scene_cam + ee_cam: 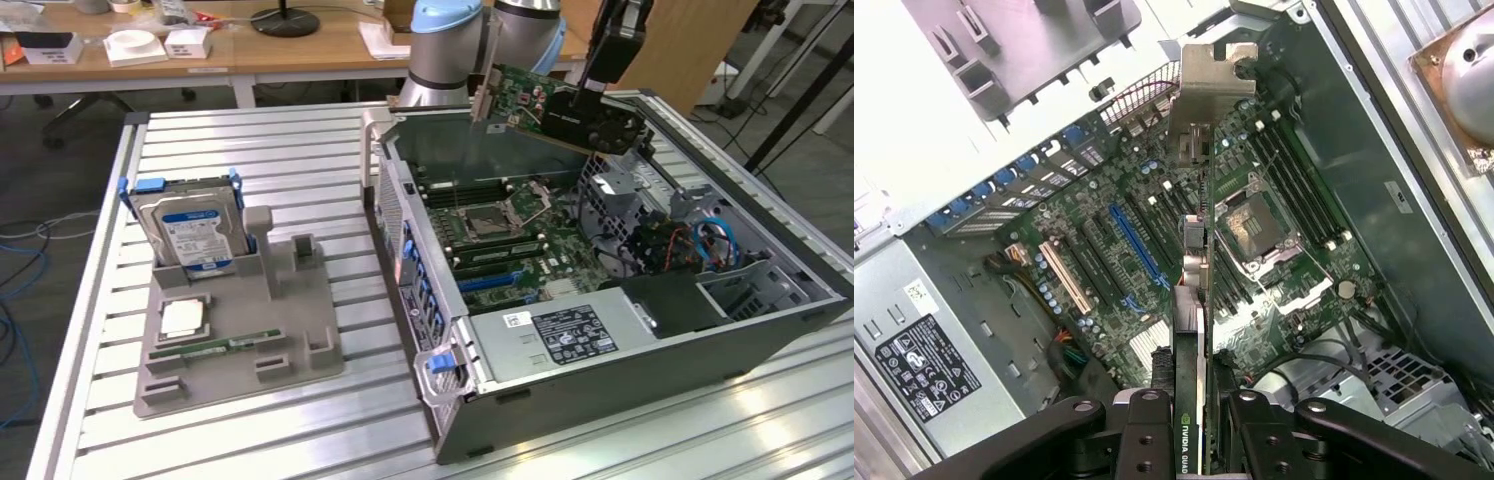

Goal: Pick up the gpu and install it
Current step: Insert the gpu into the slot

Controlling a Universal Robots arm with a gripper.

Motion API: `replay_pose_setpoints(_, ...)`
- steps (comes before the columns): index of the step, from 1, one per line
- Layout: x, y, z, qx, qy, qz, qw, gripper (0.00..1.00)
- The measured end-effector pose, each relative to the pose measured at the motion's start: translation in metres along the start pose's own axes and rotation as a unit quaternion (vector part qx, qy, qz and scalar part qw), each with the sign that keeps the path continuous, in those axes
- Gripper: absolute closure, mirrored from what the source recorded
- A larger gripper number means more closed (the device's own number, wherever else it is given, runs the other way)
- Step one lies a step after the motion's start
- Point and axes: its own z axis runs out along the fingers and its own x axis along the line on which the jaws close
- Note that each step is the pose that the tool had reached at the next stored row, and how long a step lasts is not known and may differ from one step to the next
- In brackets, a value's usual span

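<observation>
The gpu (547, 105), a green card with a black cooler and a silver end bracket, hangs tilted above the far end of the open computer case (427, 300). My gripper (601, 95) is shut on its cooler end. In the wrist view the gpu (1194, 290) shows edge-on between my black fingers (1144, 430), and its silver bracket (1209, 85) points away from me. Below it lies the motherboard (1154, 220) with a blue slot (1137, 245) and an empty CPU socket (1249, 225). The card is well above the board and touches nothing.
A grey fixture (234, 375) at the exterior view's left carries a blue-labelled hard drive (196, 232), a CPU (180, 318) and a RAM stick (220, 347). The power supply (567, 335) fills the case's near end. Cables and a drive cage (701, 245) sit at the exterior view's right.
</observation>
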Motion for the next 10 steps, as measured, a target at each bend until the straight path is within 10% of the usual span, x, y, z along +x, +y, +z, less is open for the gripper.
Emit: replay_pose_setpoints(10, 0.0, 0.0, 0.0, -0.0003, 0.0001, -0.012, 0.9999, 0.75)
